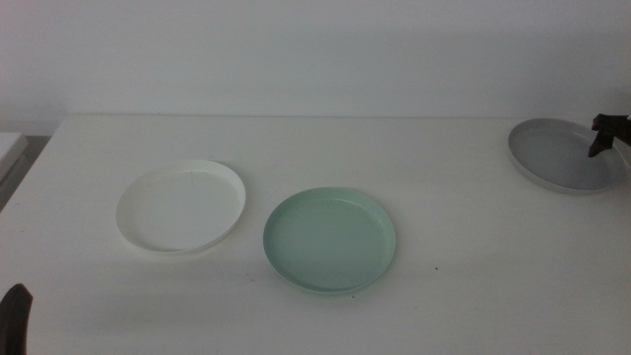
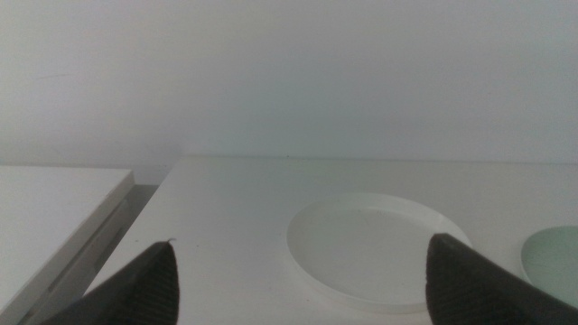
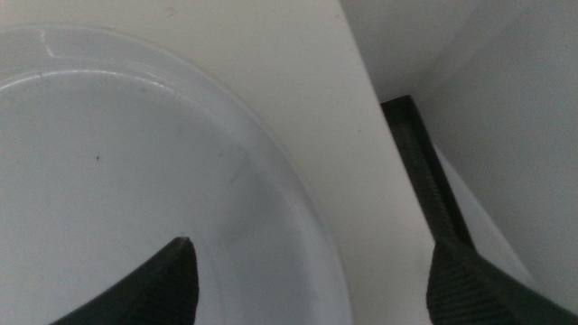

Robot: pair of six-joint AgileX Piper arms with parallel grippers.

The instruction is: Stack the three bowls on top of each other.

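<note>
1. Left end effector waited raised above the near left corner of the tabletop; in the middle view only a dark tip showed at the bottom edge. Its own wrist camera showed the two dark jaws spread wide apart with nothing between them, aimed toward the white bowl.
2. The white bowl sat flat on the tabletop, left of centre, upright and unstacked. In the left wrist view it lay ahead of the jaws, apart from them.
3. The pale mint green bowl lay just beside the white one, to its right and a little nearer the camera. The two rims were close but did not touch. A sliver of its rim also showed at the edge of the left wrist view.
4. The grey bowl rested well apart from the other two, far to the right and toward the back of the tabletop.
5. The right end effector was over the right-hand rim of the grey bowl; in the middle view only a dark piece of it showed at the picture's right edge. Its wrist camera showed the jaws spread, one above the bowl's inner floor and the other outside the rim over bare tabletop, so that the rim lay between them. Whether either jaw touched the bowl could not be told.
6. No brand, label or writing could be read on any bowl or on the tabletop.
</note>
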